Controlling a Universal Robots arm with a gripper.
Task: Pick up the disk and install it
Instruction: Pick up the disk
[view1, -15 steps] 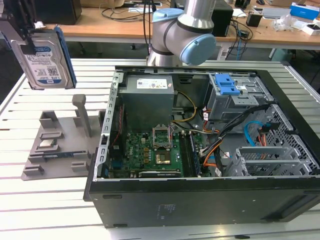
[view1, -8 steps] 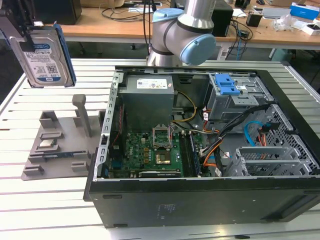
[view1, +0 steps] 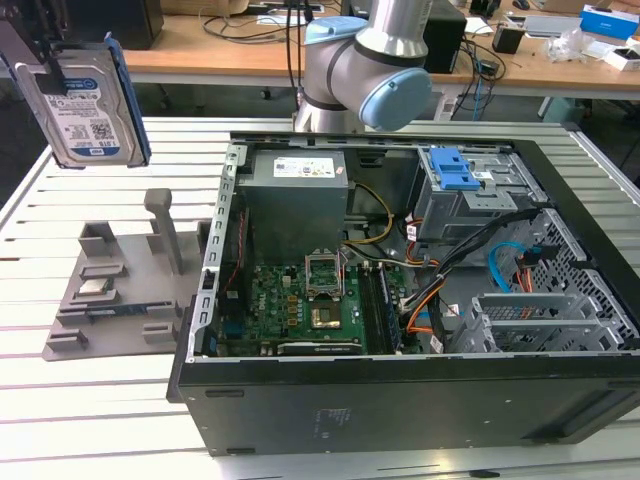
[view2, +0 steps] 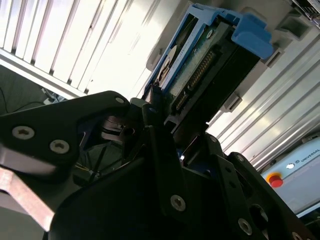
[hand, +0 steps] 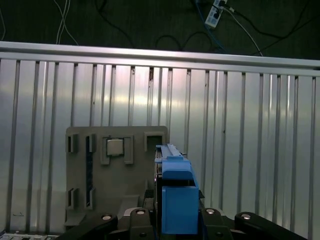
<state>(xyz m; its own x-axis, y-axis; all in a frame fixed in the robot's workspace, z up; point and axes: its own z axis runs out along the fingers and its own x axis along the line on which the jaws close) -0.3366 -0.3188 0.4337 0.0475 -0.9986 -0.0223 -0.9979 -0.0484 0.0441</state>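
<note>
Hand (view1: 42, 70) grips disk (view1: 95, 115) upright, high abv table (view1: 100, 420) near grey tray (view1: 110, 325).

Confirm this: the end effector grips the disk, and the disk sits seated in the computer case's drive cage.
Wrong on one point. The end effector does grip the disk, but the exterior view shows it held in the air above the grey holder, outside the computer case, not in the drive cage.
</note>
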